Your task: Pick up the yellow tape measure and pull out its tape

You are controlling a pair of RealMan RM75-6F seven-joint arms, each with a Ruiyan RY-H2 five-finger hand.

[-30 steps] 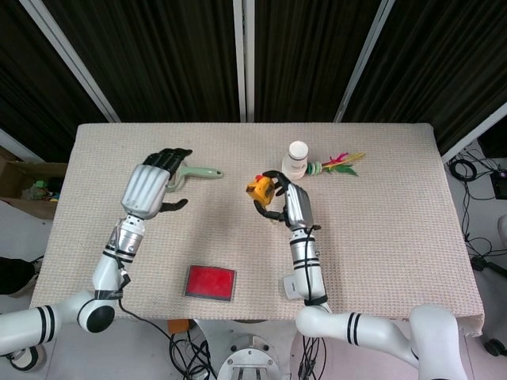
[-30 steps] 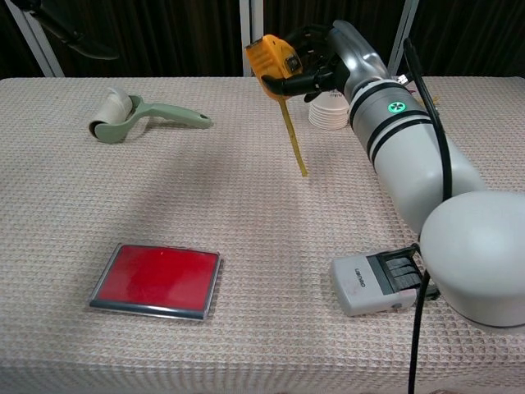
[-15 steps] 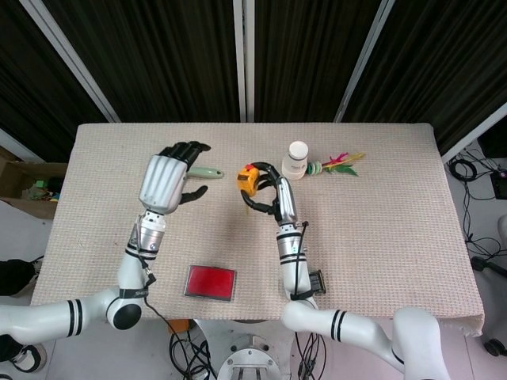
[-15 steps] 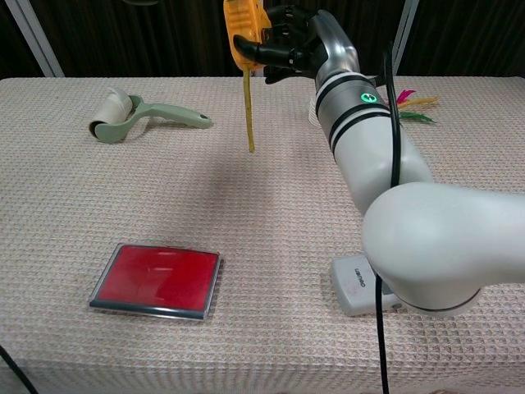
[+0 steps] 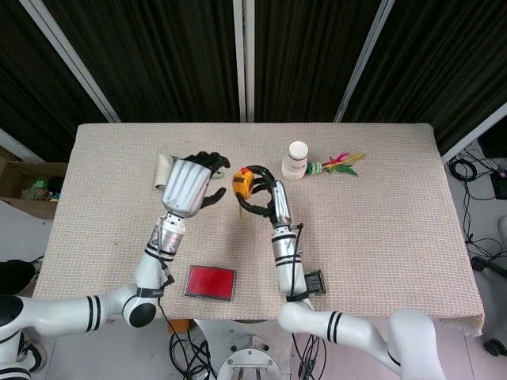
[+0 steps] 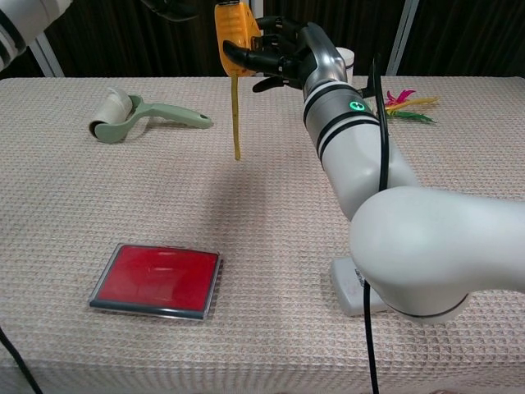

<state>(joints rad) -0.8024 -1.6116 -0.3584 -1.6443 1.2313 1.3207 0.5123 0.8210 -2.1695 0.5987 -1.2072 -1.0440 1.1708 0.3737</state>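
My right hand (image 5: 265, 199) (image 6: 283, 56) grips the yellow tape measure (image 5: 242, 181) (image 6: 230, 25) in the air above the table's middle. A short length of yellow tape (image 6: 236, 119) hangs straight down from the case, its free end well above the cloth. My left hand (image 5: 190, 183) is raised just left of the tape measure, fingers spread and slightly curled, holding nothing and not touching the case. In the chest view dark fingers (image 6: 172, 10) of that hand show at the top edge, and its white forearm in the top-left corner.
A green lint roller (image 6: 139, 116) (image 5: 165, 169) lies at the back left. A red flat case (image 6: 157, 279) (image 5: 210, 283) sits front left. A white cup (image 5: 295, 159) and coloured feathers (image 5: 339, 164) are at the back right; a grey label device (image 5: 314, 283) lies front right.
Both hands have moved toward each other: the right hand carried the tape measure left and up, and the left hand swung right to sit close beside it. The tape still hangs.
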